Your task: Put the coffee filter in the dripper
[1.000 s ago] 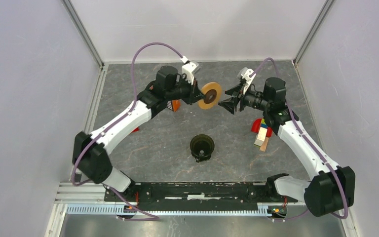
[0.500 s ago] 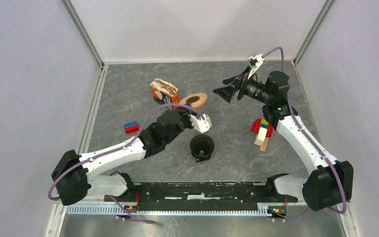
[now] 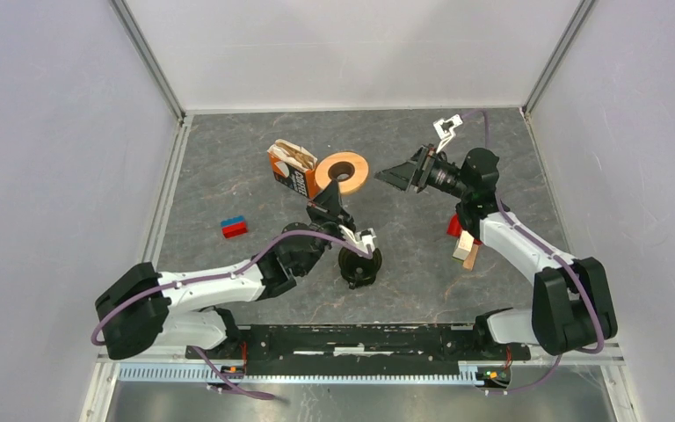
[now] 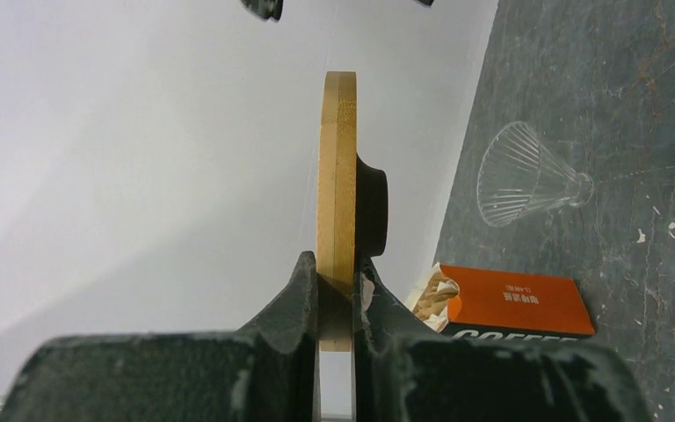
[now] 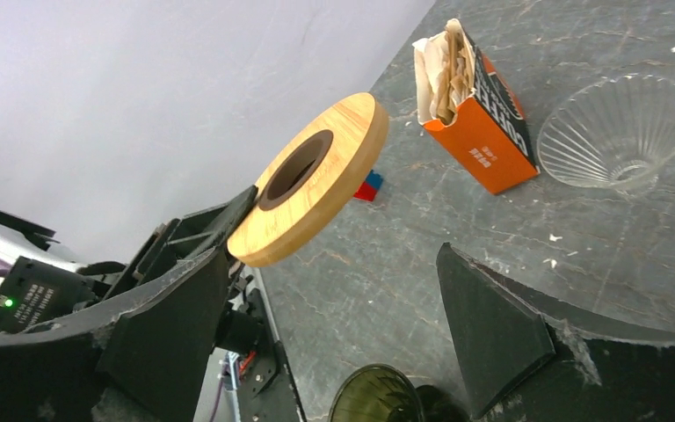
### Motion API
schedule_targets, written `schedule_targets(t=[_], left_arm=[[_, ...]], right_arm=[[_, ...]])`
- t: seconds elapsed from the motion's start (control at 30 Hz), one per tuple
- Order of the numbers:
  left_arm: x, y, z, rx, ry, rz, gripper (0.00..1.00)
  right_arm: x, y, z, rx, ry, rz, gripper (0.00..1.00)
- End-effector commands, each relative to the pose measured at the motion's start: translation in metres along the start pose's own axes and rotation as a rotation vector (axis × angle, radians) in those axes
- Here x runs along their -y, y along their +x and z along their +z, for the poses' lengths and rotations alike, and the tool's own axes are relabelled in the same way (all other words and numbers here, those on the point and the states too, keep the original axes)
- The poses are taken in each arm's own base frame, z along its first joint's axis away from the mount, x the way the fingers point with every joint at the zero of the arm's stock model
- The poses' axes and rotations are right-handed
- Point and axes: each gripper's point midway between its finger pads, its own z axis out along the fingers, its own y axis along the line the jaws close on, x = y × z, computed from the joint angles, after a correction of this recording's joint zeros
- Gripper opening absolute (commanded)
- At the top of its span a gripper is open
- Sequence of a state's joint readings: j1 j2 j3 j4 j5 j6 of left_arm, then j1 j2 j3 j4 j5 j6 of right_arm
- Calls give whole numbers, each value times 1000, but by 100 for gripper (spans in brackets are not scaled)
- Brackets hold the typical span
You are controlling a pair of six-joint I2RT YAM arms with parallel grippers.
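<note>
Nearest my bases, a squat dark vessel [image 3: 359, 261] is sitting on the grey table [image 3: 228, 176]. Just beyond it my left gripper [image 4: 336, 272] is pinching the edge of the dripper's wooden ring [image 4: 337, 176], jaws nearly closed, holding it up off the table. Past the ring, an orange box [image 5: 483, 132] is standing with its top open and paper coffee filters [image 5: 446, 70] sticking out of it. Its side is reading "COFFEE" in white on a black band; the smaller print is too fine to read. The dripper's glass cone [image 5: 620, 132] is standing upright near the box, apart from its ring. My right gripper [image 5: 343, 233] is hanging wide open, gripping nothing, facing the ring.
</note>
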State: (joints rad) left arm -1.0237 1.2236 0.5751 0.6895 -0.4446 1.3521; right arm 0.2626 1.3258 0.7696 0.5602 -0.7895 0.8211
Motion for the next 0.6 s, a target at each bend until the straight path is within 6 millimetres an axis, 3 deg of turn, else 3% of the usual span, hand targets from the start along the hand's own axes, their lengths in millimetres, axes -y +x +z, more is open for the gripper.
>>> schedule_targets(t=[0.0,0.33,0.57], left_arm=[[-30,-13,-1,36,-135,43,2],[-19,-33,2,87,-130,114,2],[-7,-40,3,112,-114,183,2]], right_arm=[[-25,-8,4,36,-124,15,95],[-23,8,17,-18,-140,61,88],[-27,14,24,-38,-176,87,64]])
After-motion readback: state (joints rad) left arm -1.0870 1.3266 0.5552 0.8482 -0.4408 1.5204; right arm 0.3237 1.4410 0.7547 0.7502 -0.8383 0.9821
